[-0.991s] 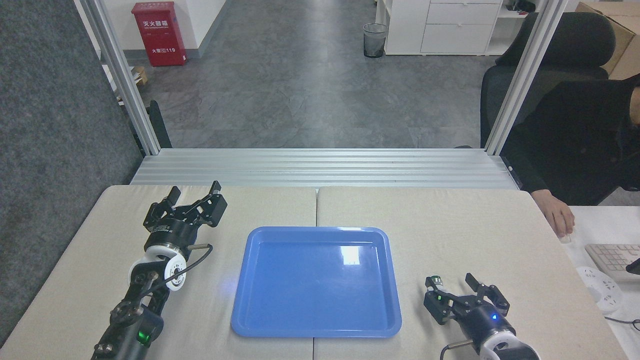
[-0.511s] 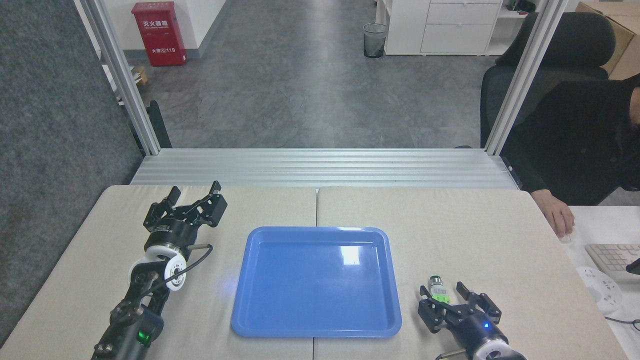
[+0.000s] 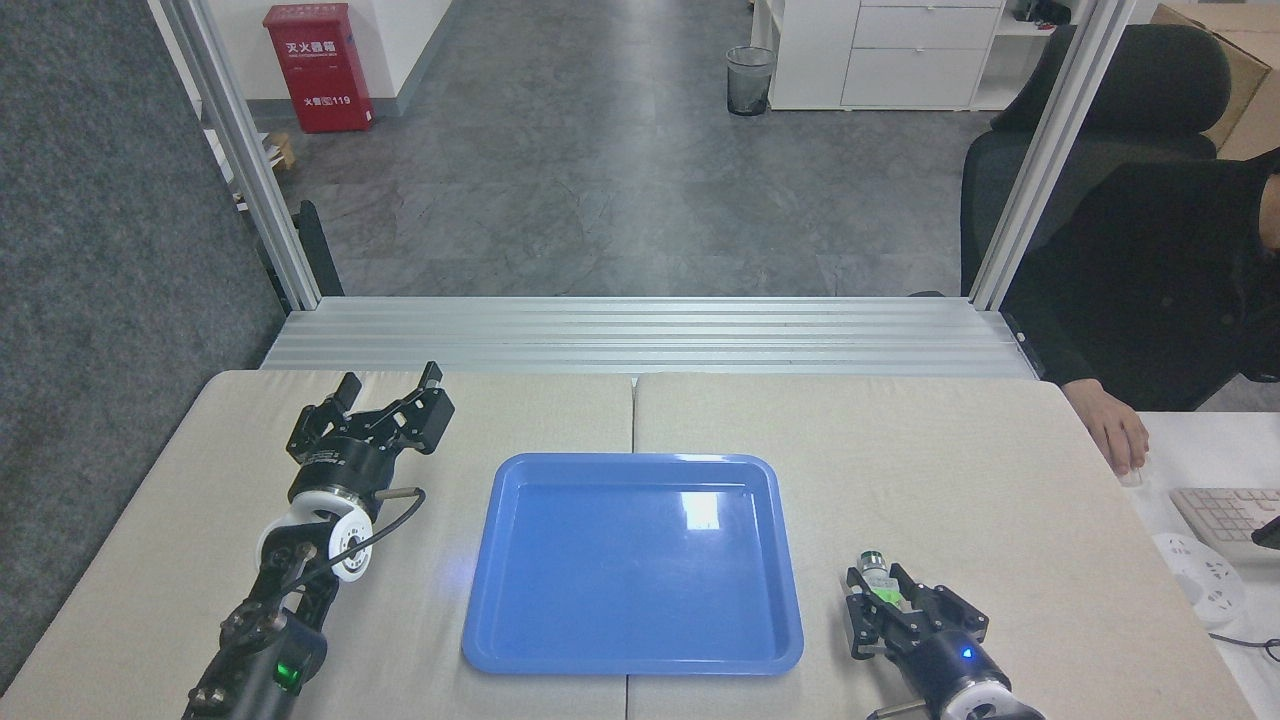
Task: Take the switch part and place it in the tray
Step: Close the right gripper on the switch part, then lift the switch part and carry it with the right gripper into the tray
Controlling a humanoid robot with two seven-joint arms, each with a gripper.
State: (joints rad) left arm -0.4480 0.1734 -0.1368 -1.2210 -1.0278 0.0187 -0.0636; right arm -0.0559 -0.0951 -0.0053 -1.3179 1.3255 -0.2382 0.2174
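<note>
The switch [image 3: 880,585], pointing away near the desk's front right corner, is pinched by the right gripper [image 3: 893,612]; the left gripper [image 3: 392,388] is spread wide.

The only legible writing stands on the red cabinet [image 3: 317,67] on the floor, far beyond the left pincer [image 3: 390,385] and a little to its left. Its front carries a line of white Chinese characters near the top, too small to make out, and lower down more white characters ending in the number "119". Nothing else bears readable text.
</note>
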